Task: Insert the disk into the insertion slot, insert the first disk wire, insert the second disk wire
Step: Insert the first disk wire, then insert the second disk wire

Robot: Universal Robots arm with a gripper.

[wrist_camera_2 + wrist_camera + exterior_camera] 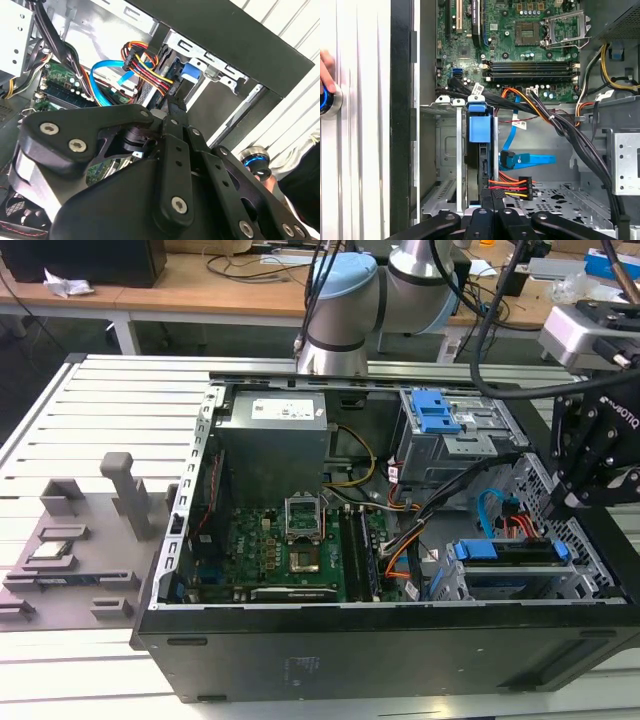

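**Blue-framed disk in its cage, jaws at the wire plug**

Silver and perforated, the slot [520,585] sits low in the corner of the open computer case [400,650] on the bench [90,410], at the exterior view's right. The disk [515,550] lies inside it, its blue carrier showing at the mouth. In the first wrist view the disk [481,165] stands edge-on against the cage wall.

The jaws are drawn narrow. Their fingertips [174,105] are right at the dark end of the orange and yellow wire bundle [512,186], by the disk's edge (whether they pinch it I cannot tell). The light blue cable [530,160] curls just beside, its plug near the disk. A hand [325,70] rests by a blue-lit button [329,100].
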